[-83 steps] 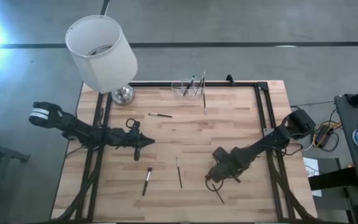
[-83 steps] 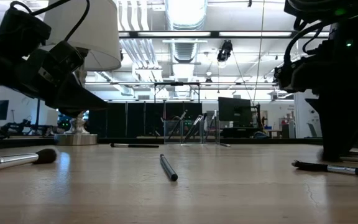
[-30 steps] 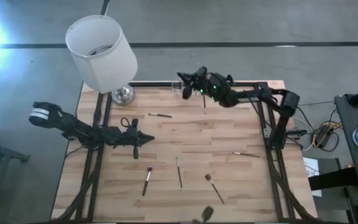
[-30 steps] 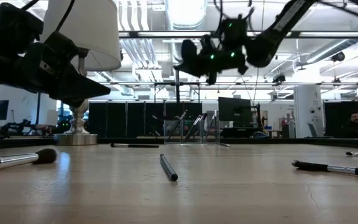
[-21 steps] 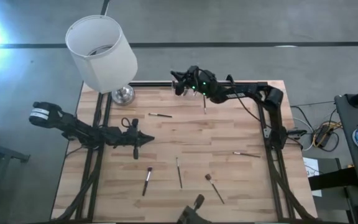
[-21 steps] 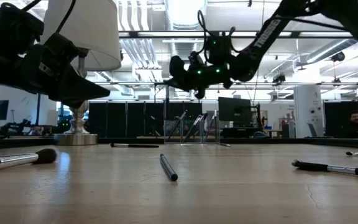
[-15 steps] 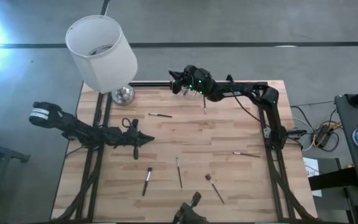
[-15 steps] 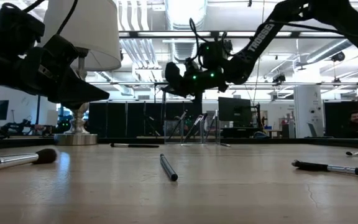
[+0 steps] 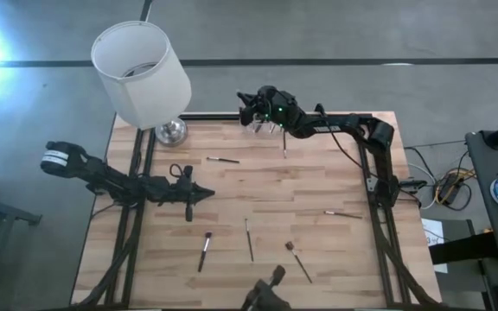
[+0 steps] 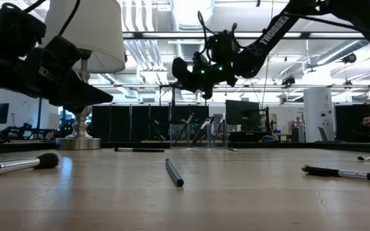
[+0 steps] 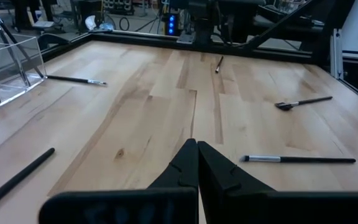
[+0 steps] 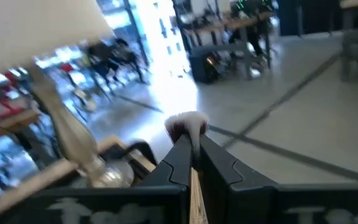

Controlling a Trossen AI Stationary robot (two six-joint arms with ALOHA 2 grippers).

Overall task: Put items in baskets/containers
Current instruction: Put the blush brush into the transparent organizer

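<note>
From above, the right pincer (image 9: 251,110) hangs over the far edge of the pale wooden tabletop (image 9: 318,186), right above the clear compartment holder (image 9: 264,123), which it partly hides. The left pincer (image 9: 199,196) rests low over the left half of the planks. Between the two lies a dark makeup brush (image 9: 223,160); nearer than the left pincer lie a brown-tipped brush (image 9: 204,250), a dark pencil-like brush (image 9: 248,239) and another brush (image 9: 298,261). A further brush (image 9: 344,214) lies toward the right edge. A white lampshade (image 9: 139,72) stands at the far left corner. Grey floor surrounds the black frame.

From tabletop height, the right pincer (image 10: 184,72) floats well above the holder (image 10: 198,136), where a few brushes lean. The left pincer (image 10: 98,96) looms close at the left. The background is an open workshop with ceiling strip lights and dark partitions.

The left wrist camera shows its pincer (image 11: 194,163) pressed shut on nothing, the holder (image 11: 8,68) off to one side, loose brushes scattered beyond.

The right wrist camera shows its pincer (image 12: 190,155) clamped on a wooden-handled brush (image 12: 186,127), pale bristles poking past the fingertips, the lamp's metal stem (image 12: 73,146) nearby, and a concrete floor behind.
</note>
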